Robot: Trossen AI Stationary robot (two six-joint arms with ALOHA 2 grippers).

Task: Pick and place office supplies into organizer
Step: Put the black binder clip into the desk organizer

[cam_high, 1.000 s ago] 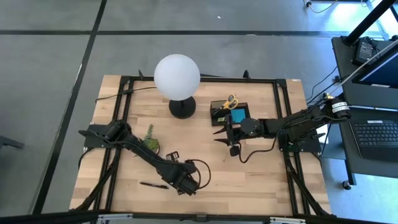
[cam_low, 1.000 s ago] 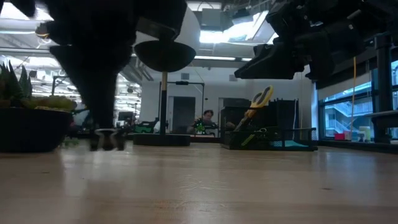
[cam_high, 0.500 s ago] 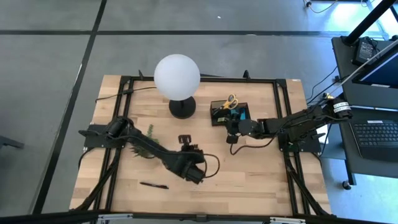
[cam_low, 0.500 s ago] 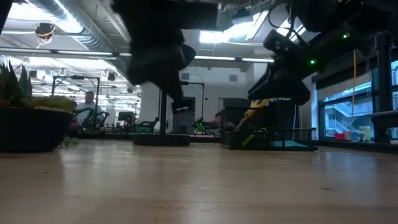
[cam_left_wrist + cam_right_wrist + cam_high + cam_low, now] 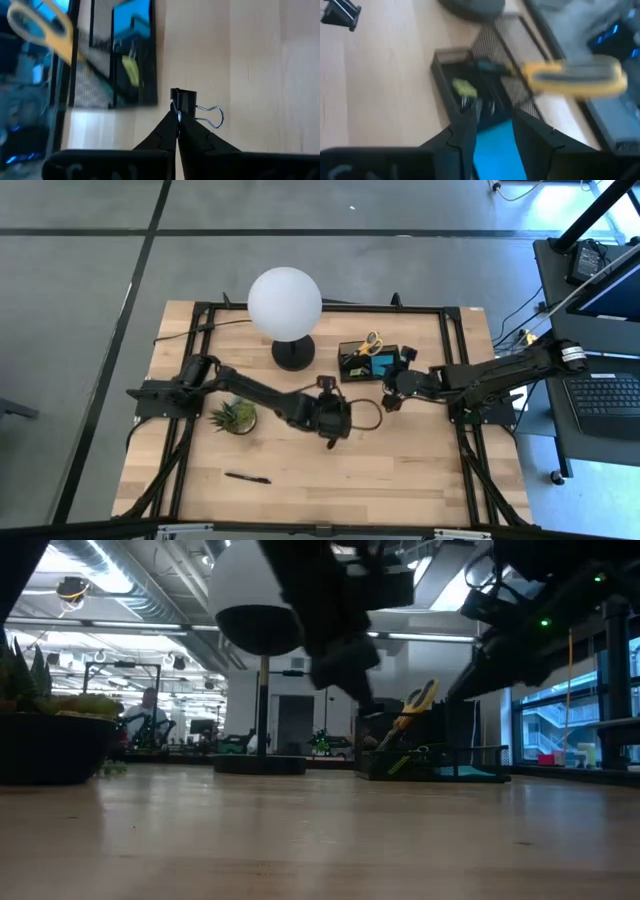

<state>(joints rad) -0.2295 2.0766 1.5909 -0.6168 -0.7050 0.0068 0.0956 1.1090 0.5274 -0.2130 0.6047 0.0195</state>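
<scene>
Your left claw (image 5: 177, 117) is pinching a small black binder clip (image 5: 186, 102) by its body, fingers pressed together on it. The clip's wire handles (image 5: 212, 116) stick out sideways across the line of the fingers. From above, this claw (image 5: 326, 386) hangs over the middle of the counter (image 5: 420, 470), with the organizer (image 5: 371, 363) a short way off toward the right arm.

The organizer is a low black tray with compartments. The yellow-handled scissors (image 5: 370, 343) stand in its rear part, handles up and leaning; in the low view they tilt with handles (image 5: 420, 698) toward the upper right. The blue sticky-note pad (image 5: 382, 367) lies flat in another compartment, and a small yellow piece (image 5: 465, 88) sits in a narrow one beside it.

Your right claw (image 5: 492, 122) hovers just over the organizer's near edge, fingers spread and holding nothing.

A black pen (image 5: 247, 477) lies alone on the counter's front left, long axis running left to right, well apart from both claws.
</scene>
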